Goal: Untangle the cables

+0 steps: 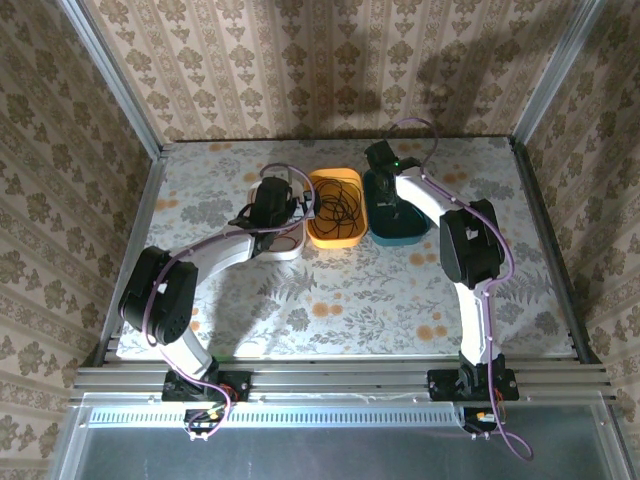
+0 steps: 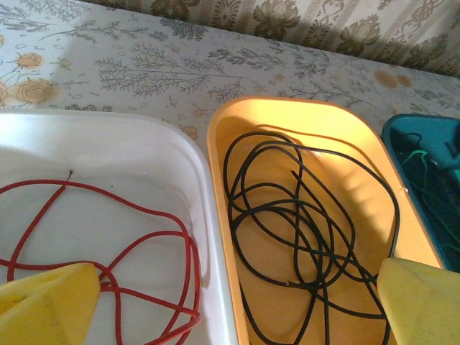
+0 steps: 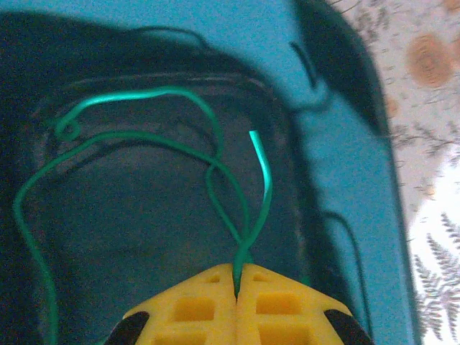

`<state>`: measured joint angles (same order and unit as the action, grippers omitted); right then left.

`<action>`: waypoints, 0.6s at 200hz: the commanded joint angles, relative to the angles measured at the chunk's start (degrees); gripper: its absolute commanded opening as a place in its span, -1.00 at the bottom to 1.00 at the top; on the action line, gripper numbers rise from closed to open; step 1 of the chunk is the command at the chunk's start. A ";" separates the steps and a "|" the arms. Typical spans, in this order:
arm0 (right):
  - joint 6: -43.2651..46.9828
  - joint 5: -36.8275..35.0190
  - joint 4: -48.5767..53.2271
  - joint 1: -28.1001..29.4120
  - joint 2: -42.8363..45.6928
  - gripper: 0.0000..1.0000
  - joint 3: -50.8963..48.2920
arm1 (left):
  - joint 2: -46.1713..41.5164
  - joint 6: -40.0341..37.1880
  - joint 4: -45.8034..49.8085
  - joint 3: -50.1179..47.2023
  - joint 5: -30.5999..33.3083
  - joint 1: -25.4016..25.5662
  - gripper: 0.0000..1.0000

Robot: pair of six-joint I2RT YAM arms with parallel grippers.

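A red cable lies in loose loops inside the white tub. A black cable is coiled in the orange tub beside it. My left gripper hangs open over the wall between these two tubs, its yellow fingertips wide apart and holding nothing. A green cable loops inside the teal tub. My right gripper is shut on strands of the green cable, low inside that tub. From above, the left gripper is over the white tub and the right gripper is in the teal tub.
The three tubs stand side by side at the middle back of the flowered table: white, orange, teal. Patterned walls and metal rails enclose the table. Purple arm cables run along both arms.
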<state>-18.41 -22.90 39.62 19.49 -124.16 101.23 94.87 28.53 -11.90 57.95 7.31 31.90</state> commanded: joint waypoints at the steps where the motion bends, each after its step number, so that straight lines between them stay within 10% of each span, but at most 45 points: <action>1: -2.32 5.83 3.08 -0.15 -2.93 -1.00 0.89 | 0.71 -0.82 1.83 2.16 -0.32 0.44 1.00; 52: -4.06 9.27 3.97 -1.10 -4.06 -1.00 2.00 | -0.41 -2.07 2.24 2.00 1.33 0.20 1.00; 90: -5.03 7.35 -1.77 -1.28 3.50 -0.19 -2.47 | -2.62 -4.92 1.30 0.92 5.12 -0.43 1.00; 120: -5.66 5.54 -6.40 -1.25 10.62 -0.08 -7.21 | -5.40 -8.77 -0.28 -0.71 11.38 -0.94 1.00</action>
<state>-22.79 -15.86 37.69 18.26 -121.30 96.16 93.54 24.32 -10.61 58.30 12.23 31.73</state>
